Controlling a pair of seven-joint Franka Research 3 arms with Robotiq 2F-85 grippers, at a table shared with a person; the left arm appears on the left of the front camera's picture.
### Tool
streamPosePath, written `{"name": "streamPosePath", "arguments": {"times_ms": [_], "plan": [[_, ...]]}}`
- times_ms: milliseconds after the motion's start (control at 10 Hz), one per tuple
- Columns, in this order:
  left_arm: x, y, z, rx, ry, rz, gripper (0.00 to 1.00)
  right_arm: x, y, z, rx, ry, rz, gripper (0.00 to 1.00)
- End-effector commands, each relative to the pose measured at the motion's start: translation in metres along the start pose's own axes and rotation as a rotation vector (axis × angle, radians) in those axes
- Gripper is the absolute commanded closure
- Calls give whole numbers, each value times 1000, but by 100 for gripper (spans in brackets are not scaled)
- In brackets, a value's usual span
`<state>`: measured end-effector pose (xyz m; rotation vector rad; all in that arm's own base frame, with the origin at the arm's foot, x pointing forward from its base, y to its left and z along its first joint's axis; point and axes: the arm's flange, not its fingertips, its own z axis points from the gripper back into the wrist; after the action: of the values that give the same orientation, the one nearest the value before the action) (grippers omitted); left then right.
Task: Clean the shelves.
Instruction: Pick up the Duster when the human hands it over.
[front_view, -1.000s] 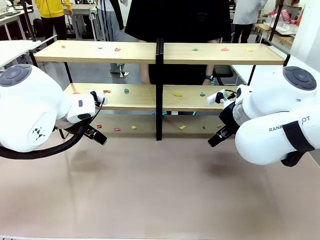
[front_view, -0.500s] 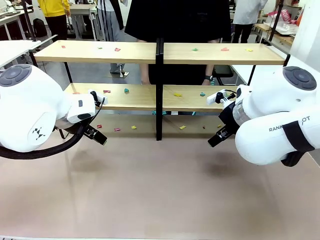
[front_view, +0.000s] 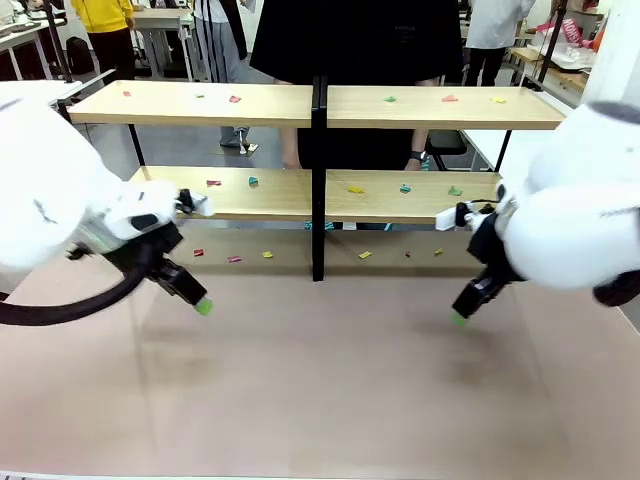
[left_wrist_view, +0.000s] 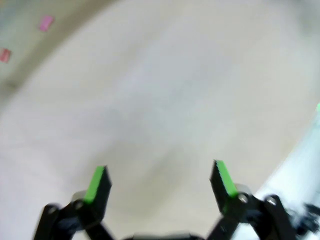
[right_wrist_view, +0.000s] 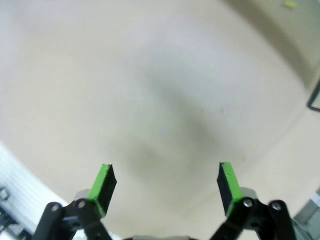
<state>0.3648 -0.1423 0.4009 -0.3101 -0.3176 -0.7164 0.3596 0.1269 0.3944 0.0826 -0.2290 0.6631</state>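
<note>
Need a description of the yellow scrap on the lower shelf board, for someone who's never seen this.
Find the shelves, the two-tier wooden rack at the far side of the table, and its black centre post. On the lower board, just right of that post, lies the yellow scrap. Its neighbours farther right are a teal scrap and a green scrap.

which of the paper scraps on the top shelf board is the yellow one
The scrap nearest the right end of the top board of the shelves; the other bits on that board are reddish or green.
</note>
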Motion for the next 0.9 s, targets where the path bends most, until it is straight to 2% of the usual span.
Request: {"name": "streamPosePath", "arguments": {"times_ms": [0,200,400,600,800], "plan": [[-88,5,49,-48,-99,-8,0,-51,-17,52,102,-72,19,0],[-130,-9,111,75,-287,-14,0,-91,-31,100,79,-202,6,0],[-154,-36,158,178,-403,-108,0,-117,-23,152,-40,-333,59,0],[-154,-52,195,258,-526,-166,0,-130,-8,199,-116,-427,108,0],[-140,-53,217,264,-590,-206,0,-137,2,230,-175,-509,113,0]]}}
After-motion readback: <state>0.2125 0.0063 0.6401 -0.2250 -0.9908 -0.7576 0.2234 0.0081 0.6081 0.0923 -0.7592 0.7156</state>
